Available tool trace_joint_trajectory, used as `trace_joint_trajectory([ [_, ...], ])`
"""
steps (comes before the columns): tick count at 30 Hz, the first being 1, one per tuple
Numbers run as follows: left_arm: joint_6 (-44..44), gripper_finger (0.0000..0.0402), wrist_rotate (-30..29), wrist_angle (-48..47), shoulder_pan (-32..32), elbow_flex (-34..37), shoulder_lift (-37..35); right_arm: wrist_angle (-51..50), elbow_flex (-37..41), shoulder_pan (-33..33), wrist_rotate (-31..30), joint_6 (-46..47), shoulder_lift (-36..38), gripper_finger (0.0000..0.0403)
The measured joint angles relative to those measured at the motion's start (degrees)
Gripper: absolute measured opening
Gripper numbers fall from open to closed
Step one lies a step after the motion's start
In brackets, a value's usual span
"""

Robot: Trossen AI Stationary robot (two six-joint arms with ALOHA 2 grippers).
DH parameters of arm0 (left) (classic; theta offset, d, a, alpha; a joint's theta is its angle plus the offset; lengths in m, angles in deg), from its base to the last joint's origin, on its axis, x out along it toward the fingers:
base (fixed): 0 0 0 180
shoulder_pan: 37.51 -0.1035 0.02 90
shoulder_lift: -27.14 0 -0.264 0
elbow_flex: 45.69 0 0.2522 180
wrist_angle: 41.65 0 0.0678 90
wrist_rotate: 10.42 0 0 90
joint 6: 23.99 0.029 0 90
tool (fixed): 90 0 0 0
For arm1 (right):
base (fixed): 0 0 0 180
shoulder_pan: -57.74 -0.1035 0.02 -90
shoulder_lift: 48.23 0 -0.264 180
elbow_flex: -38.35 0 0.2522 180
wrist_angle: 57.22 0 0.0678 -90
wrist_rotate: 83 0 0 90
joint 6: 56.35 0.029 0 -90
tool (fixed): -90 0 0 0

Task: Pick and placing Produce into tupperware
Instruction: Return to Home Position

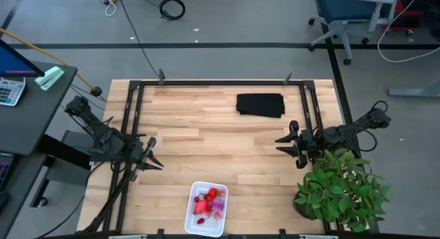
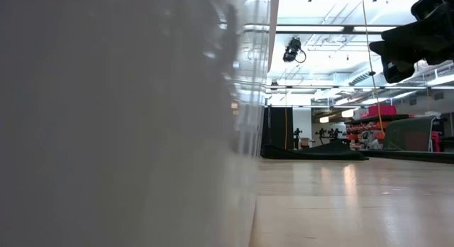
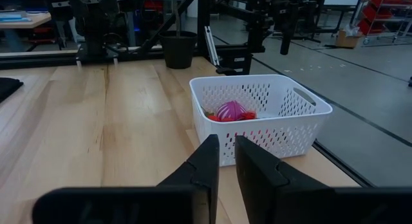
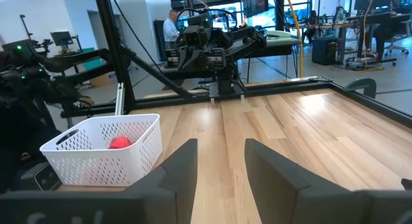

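The white tupperware (image 1: 206, 209) stands on the table near its near edge, a little left of the middle. Red produce pieces (image 1: 203, 201) and the spiky purple piece (image 1: 217, 206) lie inside it. It shows in the left wrist view (image 3: 283, 118) with the purple piece (image 3: 230, 111), in the right wrist view (image 4: 96, 153) with a red piece (image 4: 119, 143), and its wall fills the left of the low view (image 2: 120, 119). My left gripper (image 1: 154, 156) hovers left of it, open by a narrow gap and empty. My right gripper (image 1: 287, 144) hovers at the right, open and empty.
A flat black folded cloth (image 1: 261, 104) lies at the far middle of the table. A green potted plant (image 1: 340, 187) stands at the near right corner, close beside my right arm. Bare wood lies between the two grippers.
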Motion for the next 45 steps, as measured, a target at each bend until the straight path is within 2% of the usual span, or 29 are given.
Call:
trace_joint_trajectory([
  [45,0.0,0.0061,0.0,0.0,0.0,0.0,0.0,0.0,0.0,0.0,0.0,0.0,0.0,0.0137],
])
